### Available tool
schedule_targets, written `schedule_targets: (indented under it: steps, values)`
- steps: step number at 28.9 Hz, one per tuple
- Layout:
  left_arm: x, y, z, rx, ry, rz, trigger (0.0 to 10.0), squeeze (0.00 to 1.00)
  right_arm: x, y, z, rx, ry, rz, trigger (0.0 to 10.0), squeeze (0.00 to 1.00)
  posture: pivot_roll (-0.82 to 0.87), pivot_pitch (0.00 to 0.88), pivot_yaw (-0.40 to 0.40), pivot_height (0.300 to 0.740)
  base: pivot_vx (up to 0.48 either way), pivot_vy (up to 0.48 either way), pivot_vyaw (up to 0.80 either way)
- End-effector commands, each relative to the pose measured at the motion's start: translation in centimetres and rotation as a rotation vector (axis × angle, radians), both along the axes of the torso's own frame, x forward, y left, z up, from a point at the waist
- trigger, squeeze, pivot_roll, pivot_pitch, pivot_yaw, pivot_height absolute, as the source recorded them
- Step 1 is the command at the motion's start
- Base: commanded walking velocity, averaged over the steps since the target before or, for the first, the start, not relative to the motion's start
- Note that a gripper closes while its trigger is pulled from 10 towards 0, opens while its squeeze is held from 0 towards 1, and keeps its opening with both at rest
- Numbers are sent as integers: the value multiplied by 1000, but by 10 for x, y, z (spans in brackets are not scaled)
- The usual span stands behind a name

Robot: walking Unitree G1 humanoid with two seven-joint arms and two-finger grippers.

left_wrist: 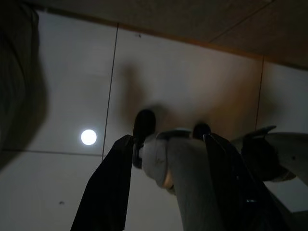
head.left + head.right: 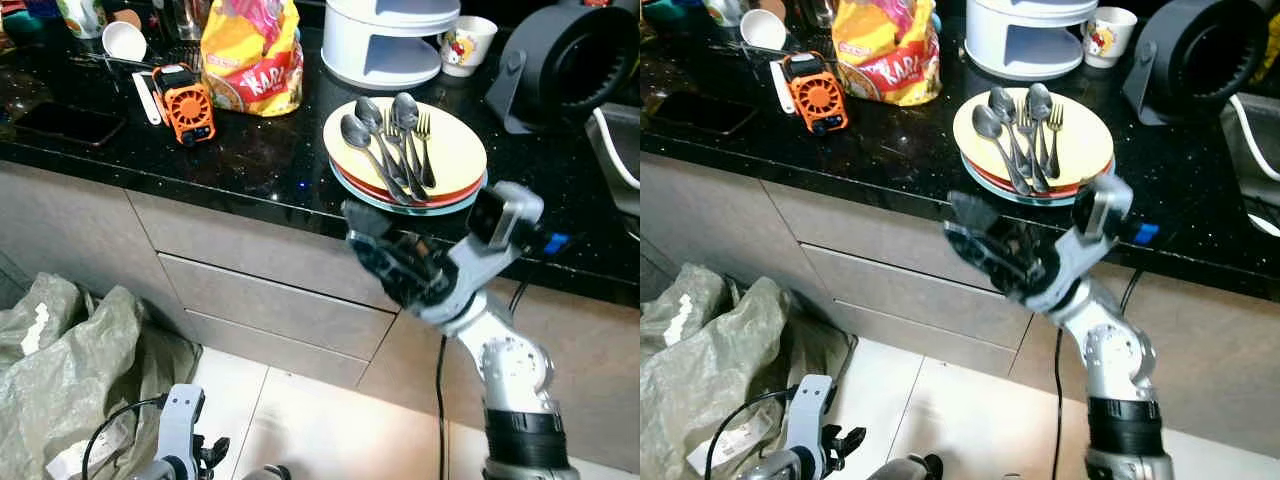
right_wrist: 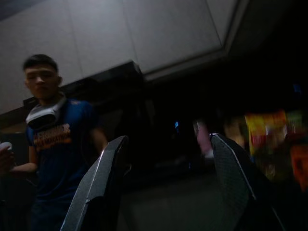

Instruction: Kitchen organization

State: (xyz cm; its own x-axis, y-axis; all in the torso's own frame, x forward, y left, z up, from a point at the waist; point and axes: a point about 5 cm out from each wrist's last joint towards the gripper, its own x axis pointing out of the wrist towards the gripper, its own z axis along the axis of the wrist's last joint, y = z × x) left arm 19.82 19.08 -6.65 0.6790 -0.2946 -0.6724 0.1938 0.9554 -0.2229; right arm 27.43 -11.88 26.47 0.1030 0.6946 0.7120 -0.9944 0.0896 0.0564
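Right gripper point(image 2: 375, 240) raised at surface point(image 2: 250, 160) edge, jaws spread, empty, at 6 o'clock of plate stack point(image 2: 450, 150); spoons point(image 2: 375, 145) and fork point(image 2: 424, 150) piled atop, likely for carrying. Left gripper point(image 1: 168, 183) idle, jaws apart, empty.

The shiny black speckled stone desk point(image 2: 250, 160) has tiny light dots in it. On it a pale yellow round plate point(image 2: 455, 150) tops a red plate and a light blue one. Silver metal spoons point(image 2: 372, 135) lie there. A small orange and black fan point(image 2: 186, 103) is near a yellow and red snack bag point(image 2: 250, 55). The white cup point(image 2: 468, 43) has a red cartoon picture. The drawers point(image 2: 270, 290) are grey-brown.
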Motion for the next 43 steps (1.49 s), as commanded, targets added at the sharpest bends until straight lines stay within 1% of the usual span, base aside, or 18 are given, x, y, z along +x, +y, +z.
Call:
schedule_targets:
  steps: [1,2,3,4,5,6,7,9,11,15,18,19,21,26,27,30,32,43]
  values:
    - [-5,-2,-3,-8,15,-3,10000,0,6,-6,16,64,19,-98,10000,0,104,121,-3,740,0,0,0]
    - [-5,-2,-3,-8,15,-3,10000,0,6,-6,16,64,19,-98,10000,0,104,121,-3,740,0,0,0]
    - [-5,-2,-3,-18,16,-2,10000,0,22,-13,27,104,86,-240,10000,0,104,122,-4,740,0,0,0]
    - [-6,-2,-3,-24,18,0,10000,0,28,-17,29,108,106,-305,10000,0,104,123,-4,740,0,0,0]
    - [-6,-2,-3,-24,18,0,10000,0,28,-17,29,108,106,-305,10000,0,104,123,-4,740,0,0,0]
    - [-6,-2,-3,-27,19,0,10000,0,30,-20,30,111,115,-337,10000,0,103,124,-4,740,0,0,0]
    - [-5,-2,-3,-31,18,1,10000,0,30,-21,31,113,117,-343,10000,0,103,124,-3,740,0,0,0]
    - [-5,-2,-3,-32,16,0,10000,0,29,-22,31,111,116,-348,10000,0,105,124,-5,740,0,0,0]
    - [-5,-3,-2,-36,13,-4,10000,0,22,-21,30,110,105,-319,10000,0,103,126,-3,740,246,0,0]
    - [-4,-4,-2,-39,11,-7,10000,0,16,-20,30,122,93,-286,10000,0,102,125,0,740,255,0,0]
    - [-4,-4,-2,-40,9,-15,10000,0,5,-23,35,115,51,-261,10000,0,100,127,2,740,265,0,0]
    - [-4,-4,-2,-40,9,-15,10000,0,5,-23,35,115,51,-261,10000,0,100,127,2,740,270,0,0]
    - [-3,-5,-2,-42,8,-20,10000,0,5,-29,38,106,50,-296,10000,0,94,129,3,740,268,0,0]
    - [-4,-5,-2,-40,13,-21,10000,0,5,-32,37,93,52,-314,10000,0,89,128,3,740,281,0,0]
    - [-3,-6,-2,-41,12,-24,10000,0,6,-29,34,67,58,-325,10000,0,86,129,4,740,300,0,0]
    - [-3,-6,-2,-42,11,-26,10000,0,6,-27,31,44,66,-334,10000,0,87,128,4,740,305,0,0]
    - [-1,-8,-1,-46,7,-34,10000,0,7,-22,24,17,83,-341,10000,0,89,128,4,740,311,0,0]
    - [1,-9,0,-45,0,-51,10000,0,6,-26,25,25,86,-352,10000,0,86,114,4,740,325,0,0]
